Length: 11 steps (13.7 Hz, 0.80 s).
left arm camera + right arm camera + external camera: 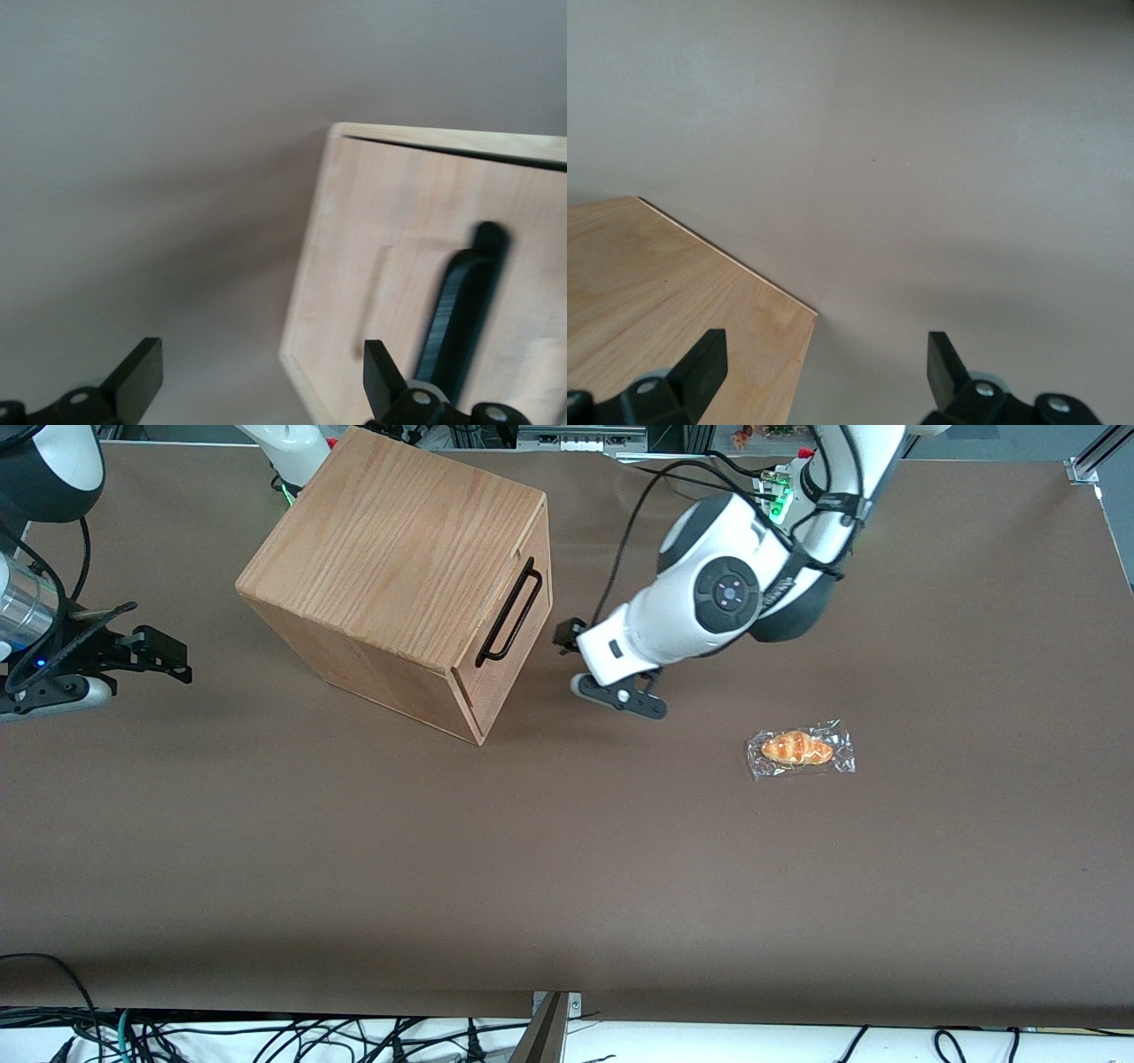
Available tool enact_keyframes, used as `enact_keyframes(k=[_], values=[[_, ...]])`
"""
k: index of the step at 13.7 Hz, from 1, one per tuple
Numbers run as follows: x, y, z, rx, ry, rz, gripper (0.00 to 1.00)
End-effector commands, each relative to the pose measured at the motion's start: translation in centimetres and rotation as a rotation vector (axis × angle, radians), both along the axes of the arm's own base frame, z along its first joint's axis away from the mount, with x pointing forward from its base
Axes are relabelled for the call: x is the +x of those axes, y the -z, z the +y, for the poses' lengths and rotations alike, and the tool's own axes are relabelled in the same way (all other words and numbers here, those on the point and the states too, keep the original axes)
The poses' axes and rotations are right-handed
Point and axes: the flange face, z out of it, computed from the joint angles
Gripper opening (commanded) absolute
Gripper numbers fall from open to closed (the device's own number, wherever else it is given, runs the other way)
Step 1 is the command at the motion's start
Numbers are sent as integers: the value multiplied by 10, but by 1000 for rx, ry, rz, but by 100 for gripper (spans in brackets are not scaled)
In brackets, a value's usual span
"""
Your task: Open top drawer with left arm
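The wooden box point(399, 558) stands on the brown table, its front turned toward the working arm's end. The top drawer point(524, 648) looks flush with the box, and the long black bar handle point(509, 613) stands out from it. My left arm's gripper point(567, 638) hovers in front of the drawer, a short gap from the handle, touching nothing. In the left wrist view the gripper point(263, 367) is open and holds nothing. The pale drawer front point(390, 230) and its handle point(462, 301) lie just ahead of one fingertip point(379, 367).
A croissant in a clear wrapper point(800, 748) lies on the table point(567, 868), nearer the front camera than the gripper and toward the working arm's end. Cables run along the table's near edge.
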Motion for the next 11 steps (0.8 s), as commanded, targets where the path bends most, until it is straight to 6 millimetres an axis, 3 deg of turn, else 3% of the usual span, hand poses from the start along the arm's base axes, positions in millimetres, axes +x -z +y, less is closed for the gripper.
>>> enact_keyframes(k=[1, 7, 9, 11], values=[[-6, 8, -29, -49, -16, 16, 100], [-31, 27, -64, -61, 1, 42, 100], [-34, 45, -69, -38, 14, 57, 100], [-34, 49, -69, -35, 16, 59, 100]])
